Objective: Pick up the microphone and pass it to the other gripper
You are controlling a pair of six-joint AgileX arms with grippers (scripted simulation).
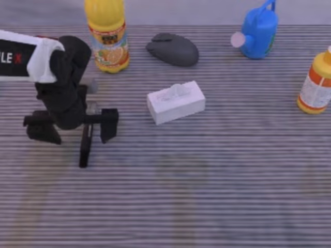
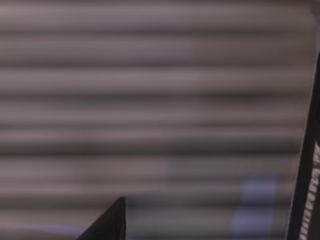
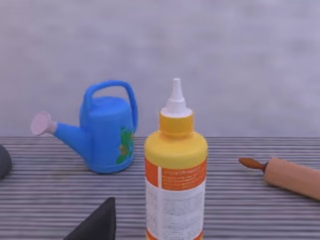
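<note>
Left gripper (image 1: 72,124) low over table's left side, jaws spread wide, straddling microphone (image 1: 85,144); nothing gripped yet. Microphone flat on table (image 1: 207,196), black handle trailing toward near edge, head hidden under wrist. Best closed squarely across handle, leaving free length for handover. Right gripper (image 3: 95,225) outside top view, jaw state untellable. Partial "LE X" readable on left arm; bottle labels illegible.

The black segment of the left arm (image 1: 20,57) bears the partial lettering "LE X".
</note>
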